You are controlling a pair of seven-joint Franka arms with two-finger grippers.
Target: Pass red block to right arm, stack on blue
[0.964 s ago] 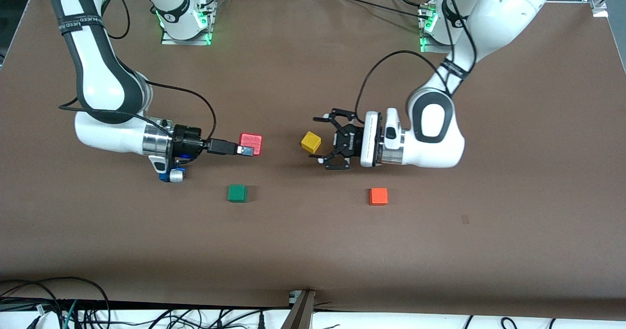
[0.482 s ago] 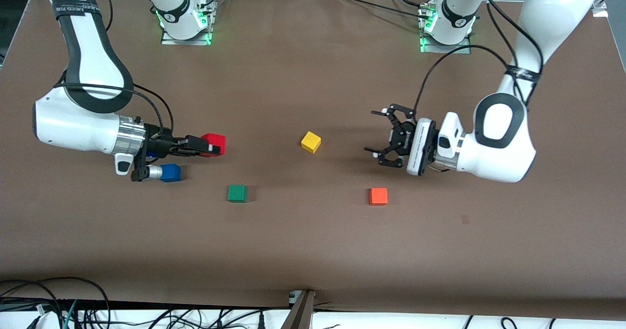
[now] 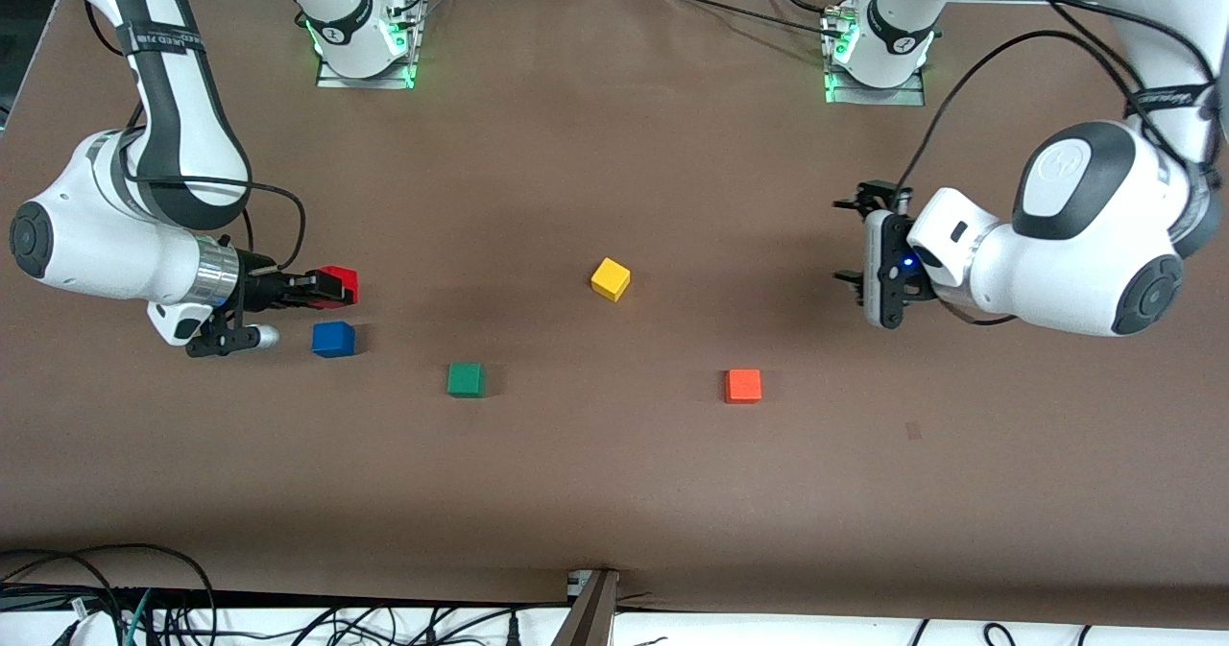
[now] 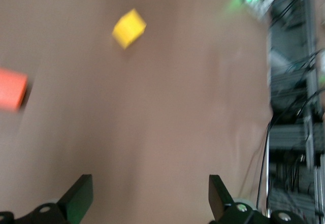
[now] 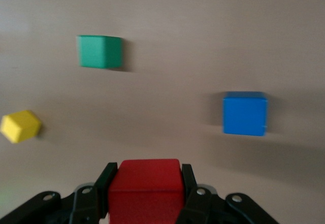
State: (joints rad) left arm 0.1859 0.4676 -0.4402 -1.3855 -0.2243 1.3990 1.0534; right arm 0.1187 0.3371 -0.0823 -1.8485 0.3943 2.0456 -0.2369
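Red block is clamped in right gripper, aloft beside blue cube at right arm's end. Block to be centred over cube, faces squared, lowered flush, then released. Left gripper is held wide, empty, still moving away.

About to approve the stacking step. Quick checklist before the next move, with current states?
1. Red block held in the right claw, shut on it: ok.
2. Handoff finished, left claw open, nothing in it, off toward the left arm's end of the table: ok.
3. Blue block alone on the table, top bare: ok.
4. Red block lined up over blue: not ok; it hangs beside it, not above.
5. Green block, yellow block, orange block apart from the blue one: ok.
6. Height of the red block above the blue block's top: cannot tell.
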